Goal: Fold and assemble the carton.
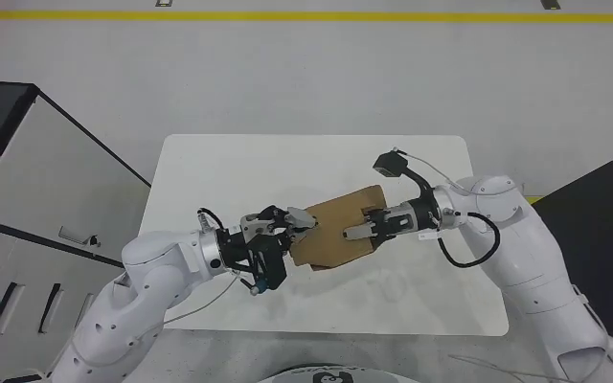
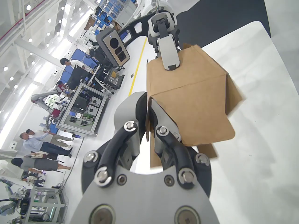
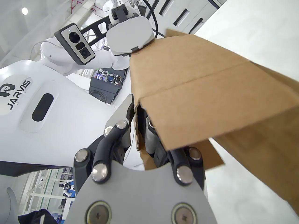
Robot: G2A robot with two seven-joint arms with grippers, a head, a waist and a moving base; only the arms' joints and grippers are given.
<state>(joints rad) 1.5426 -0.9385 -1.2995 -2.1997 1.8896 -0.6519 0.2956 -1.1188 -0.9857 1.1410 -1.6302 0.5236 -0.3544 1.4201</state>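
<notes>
A brown cardboard carton is held well above the middle of the white table, partly opened into a tube with loose flaps at both ends. My left gripper is shut on the wall at the carton's left end; in the left wrist view the carton edge sits pinched in this gripper. My right gripper is shut on the opposite end. In the right wrist view it clamps the carton wall, one finger inside and one outside. A crease runs along the carton's top face.
A grey cabinet with a dark top stands left of the table. A dark panel lies off the right edge. A yellow floor line runs beyond the far side. Bare tabletop surrounds the carton on all sides.
</notes>
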